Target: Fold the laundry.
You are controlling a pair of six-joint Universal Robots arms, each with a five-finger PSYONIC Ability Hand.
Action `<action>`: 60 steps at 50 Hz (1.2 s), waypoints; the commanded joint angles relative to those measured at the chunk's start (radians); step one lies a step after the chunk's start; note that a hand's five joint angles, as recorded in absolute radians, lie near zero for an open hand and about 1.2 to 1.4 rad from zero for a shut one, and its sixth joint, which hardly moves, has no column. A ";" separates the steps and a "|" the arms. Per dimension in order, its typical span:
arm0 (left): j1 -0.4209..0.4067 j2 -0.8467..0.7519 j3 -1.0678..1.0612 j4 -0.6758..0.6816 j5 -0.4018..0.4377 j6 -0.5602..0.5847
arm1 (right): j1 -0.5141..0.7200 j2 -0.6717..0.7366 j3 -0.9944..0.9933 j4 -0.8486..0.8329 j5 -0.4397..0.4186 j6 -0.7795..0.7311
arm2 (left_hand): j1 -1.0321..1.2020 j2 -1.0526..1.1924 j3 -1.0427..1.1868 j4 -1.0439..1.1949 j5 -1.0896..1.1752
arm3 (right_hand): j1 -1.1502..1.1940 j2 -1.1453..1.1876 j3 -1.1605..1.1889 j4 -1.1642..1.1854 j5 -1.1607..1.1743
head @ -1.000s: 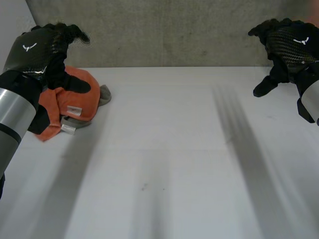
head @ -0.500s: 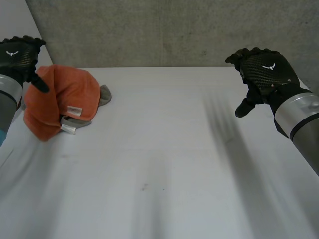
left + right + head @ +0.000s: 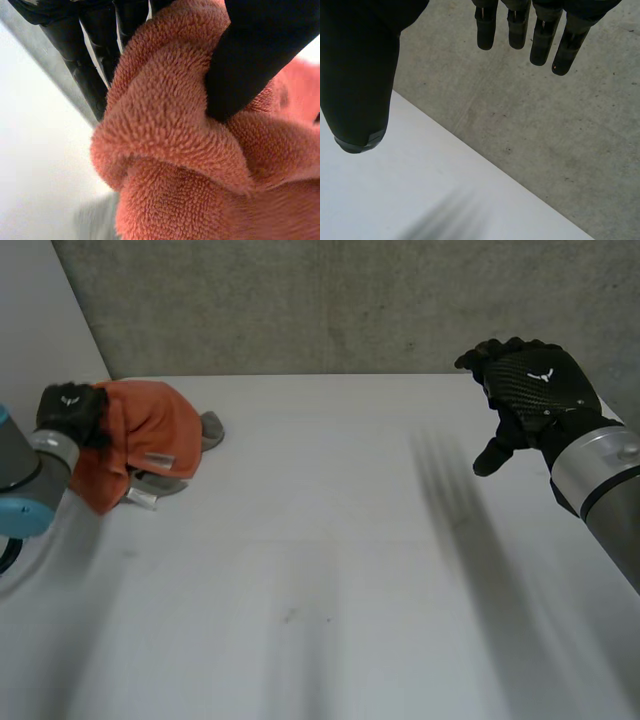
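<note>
Head view: an orange terry-cloth towel (image 3: 145, 430) sits bunched in a mound at the far left corner of the white table (image 3: 330, 540). It lies partly on a small grey cloth (image 3: 209, 427) that pokes out on the side toward the table's middle. White tags (image 3: 141, 498) stick out at the mound's near edge. The left hand (image 3: 68, 412) is on the mound's outer side, with towel bunched against it. The right hand (image 3: 535, 390) hovers above the far right of the table, well apart from the laundry, with nothing in it. No basket or bin to report; both cloths lie straight on the tabletop.

Left wrist view: the thumb (image 3: 250, 55) digs into a thick fold of orange pile and the fingers (image 3: 95, 60) sit on the fold's other side. So the hand is pinching a bunched fold of the towel, not an edge or corner. The pile is looped and fuzzy. My read is that it is soft, limp, light, not slippery and not fragile. It will sag and drag rather than hold shape. Better holds for folding would be two corners or a hem, likely near the tags, once it is spread flat.

Right wrist view: the thumb (image 3: 360, 75) and fingers (image 3: 542, 35) are spread wide and straight and hold nothing. Bare table and the concrete wall (image 3: 560, 140) lie beyond them.
</note>
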 commanded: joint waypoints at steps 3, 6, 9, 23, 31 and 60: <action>-0.197 0.388 -0.258 -0.002 -0.004 -0.154 | -0.007 -0.009 -0.014 0.000 0.000 0.000 | 0.368 0.244 0.274 0.210 0.330 | -0.024 -0.039 -0.036 -0.052 -0.060; -0.288 0.528 -0.363 0.004 -0.004 -0.203 | -0.008 -0.013 -0.021 0.003 0.000 0.002 | 0.368 0.244 0.274 0.210 0.330 | -0.024 -0.039 -0.036 -0.052 -0.060; -0.388 0.618 -0.455 0.009 -0.002 -0.232 | -0.010 -0.013 -0.040 0.006 0.005 0.002 | 0.368 0.244 0.274 0.210 0.330 | -0.024 -0.039 -0.036 -0.052 -0.060; -0.801 0.444 -0.495 -0.019 -0.014 -0.214 | -0.039 -0.013 -0.064 0.015 0.003 0.002 | -0.854 -0.978 -0.948 -1.011 -0.892 | -0.024 -0.039 -0.036 -0.052 -0.060; -0.676 0.485 -0.500 -0.068 -0.146 -0.133 | -0.025 -0.007 -0.083 0.107 -0.003 -0.037 | -0.854 -0.978 -0.948 -1.011 -0.892 | -0.024 -0.039 -0.036 -0.052 -0.060; -0.392 0.090 -0.199 -0.136 0.075 -0.016 | 0.099 0.117 0.196 0.072 0.014 0.163 | -0.801 -0.924 -0.894 -0.958 -0.838 | -0.024 -0.039 -0.036 -0.052 -0.060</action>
